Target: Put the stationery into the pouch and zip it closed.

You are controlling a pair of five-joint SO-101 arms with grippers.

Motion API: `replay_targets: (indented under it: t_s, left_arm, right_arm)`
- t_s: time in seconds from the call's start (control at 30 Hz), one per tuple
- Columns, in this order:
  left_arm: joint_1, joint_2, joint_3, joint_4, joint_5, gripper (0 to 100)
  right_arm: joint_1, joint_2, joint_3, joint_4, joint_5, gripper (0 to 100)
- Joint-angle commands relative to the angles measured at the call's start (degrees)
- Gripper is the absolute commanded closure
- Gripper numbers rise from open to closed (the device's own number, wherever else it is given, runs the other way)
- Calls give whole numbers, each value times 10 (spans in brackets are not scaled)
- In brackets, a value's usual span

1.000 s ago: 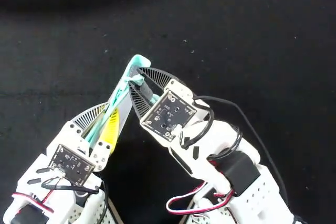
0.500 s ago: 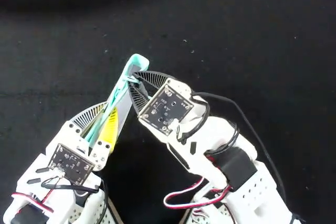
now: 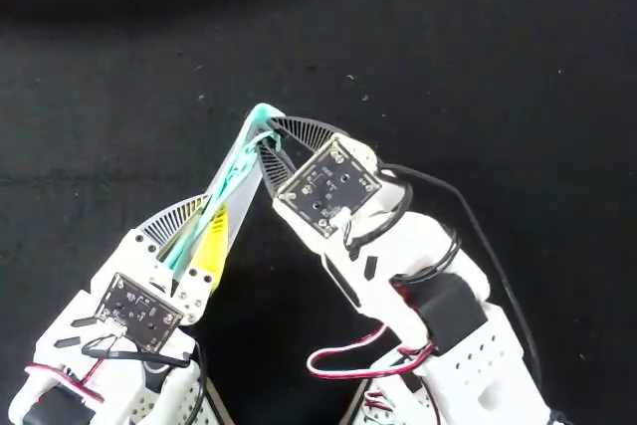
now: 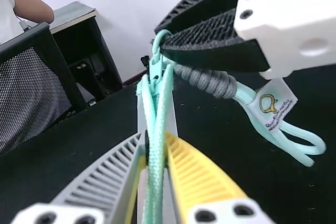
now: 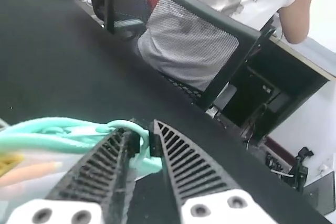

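Observation:
The pouch (image 3: 237, 174), mint-edged with pale grey sides, is held on edge above the black table (image 3: 478, 97). My left gripper (image 3: 204, 226) is shut on its near end, one finger grey and one yellow, with the mint zip edge (image 4: 155, 166) between them. At the pouch's far tip my right gripper (image 3: 267, 141) is shut on the zipper pull (image 5: 122, 126). In the left wrist view the right gripper (image 4: 164, 46) pinches the pull, and a grey cord (image 4: 210, 80) and mint loop with a tag (image 4: 273, 109) hang from it. An orange item (image 5: 29, 172) shows through the pouch wall.
Both arm bodies crowd the near edge of the table. A mesh office chair (image 5: 194, 51) and a desk stand beyond the table's far side.
My right gripper has stayed at the pouch's far tip with the zipper pull. The pouch has tilted slightly; the left arm has hardly moved.

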Motion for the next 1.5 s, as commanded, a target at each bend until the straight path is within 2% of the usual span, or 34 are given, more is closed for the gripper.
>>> replay_targets:
  t_s: [0.0,0.47,0.73,0.97,1.07,1.27,1.47]
  left_arm:
    - [-5,-2,9,18,6,970]
    - [-5,-2,7,18,6,970]
    - [-7,-2,5,18,6,970]
    - [-7,-2,3,11,7,970]
    - [-6,-2,18,-54,16,970]
    - [-3,1,32,-244,43,970]
    - [-3,-1,82,-298,49,970]
  right_arm:
    - [39,4,18,-38,-5,987]
    - [146,24,73,-113,-2,986]
    - [175,124,51,-129,22,986]
    - [171,128,54,-124,24,986]
    - [171,111,40,-105,23,986]
    - [171,46,-39,-24,22,986]
    - [154,28,-118,48,21,986]
